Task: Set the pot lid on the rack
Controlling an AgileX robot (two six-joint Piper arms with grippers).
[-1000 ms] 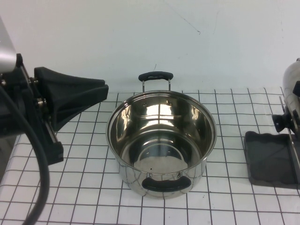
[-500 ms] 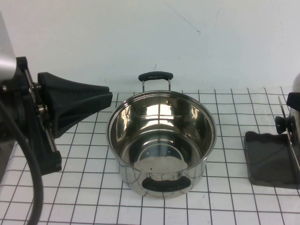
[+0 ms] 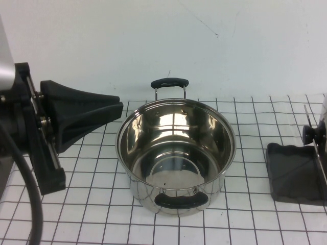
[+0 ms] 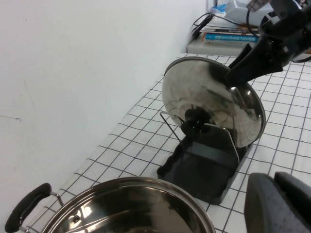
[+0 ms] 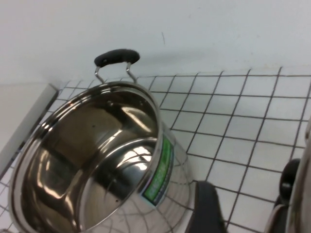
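Right, my right pincer [image 4: 232,77] sits at the upper rim of the pot lid [image 4: 209,99], its dark fingers spread to either side of the polished edge rather than pinching it. The lid stands on edge in the rack [image 4: 201,167], leaning against the thin wire rods, its black knob [image 4: 193,119] facing the pot. In the high view only a sliver of the lid and its knob show at the right edge, above the rack's dark grey tray. The rack rests on the white tiled counter [image 3: 92,204], well to the right of the pot [image 3: 176,153]. My left pincer [image 3: 115,108] hangs to the left of the pot, its black fingers pressed together and holding nothing, the tip close to the pot's rim but apart from it. The pot stands open and upright in the middle of the counter, one black loop handle toward me and one toward the white wall [image 3: 153,41]
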